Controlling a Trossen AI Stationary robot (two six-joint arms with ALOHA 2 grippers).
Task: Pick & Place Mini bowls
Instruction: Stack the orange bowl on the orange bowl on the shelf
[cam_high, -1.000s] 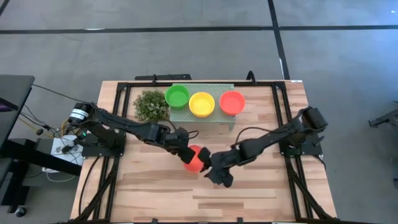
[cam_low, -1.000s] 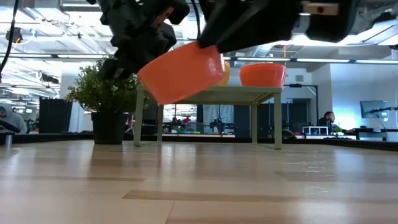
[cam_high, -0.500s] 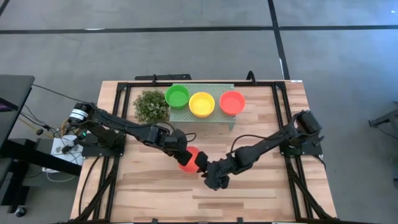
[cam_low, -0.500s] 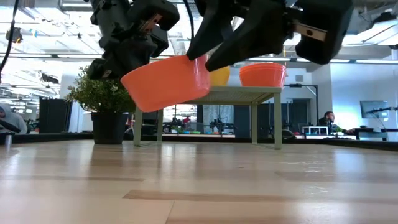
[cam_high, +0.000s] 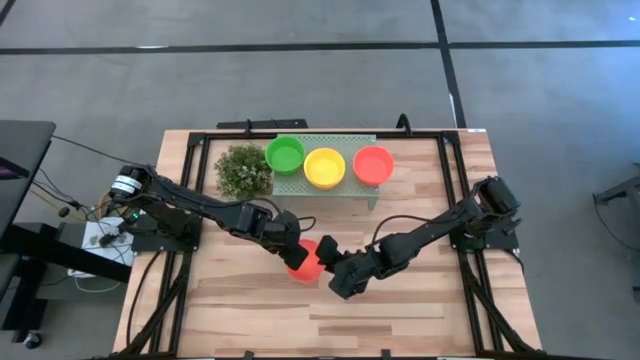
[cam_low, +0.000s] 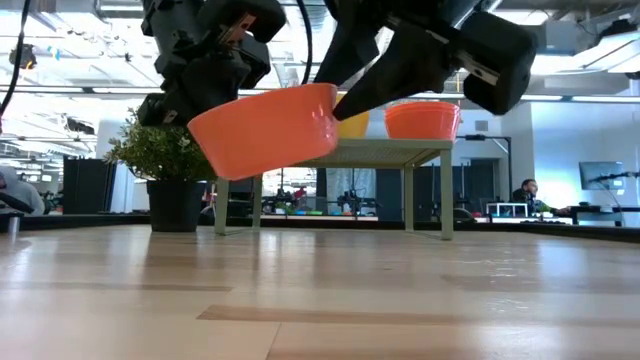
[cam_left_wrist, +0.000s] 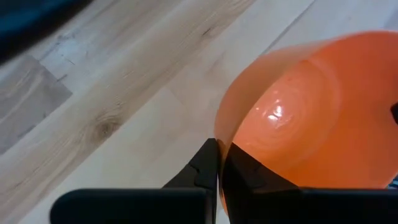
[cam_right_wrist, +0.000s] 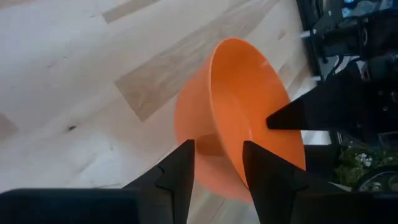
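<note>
Left gripper (cam_high: 288, 243) on bowl (cam_high: 304, 262) rim (aloft)

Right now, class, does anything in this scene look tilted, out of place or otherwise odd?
Yes: the red-orange bowl hangs tilted in mid-air above the table, not on the tray with the green, yellow and red bowls. The left gripper pinches its rim; the right gripper straddles the opposite rim, open.

In the high view the orange bowl (cam_high: 304, 259) is partly covered by the arms. In the left wrist view its far side is cut off by the edge.
</note>
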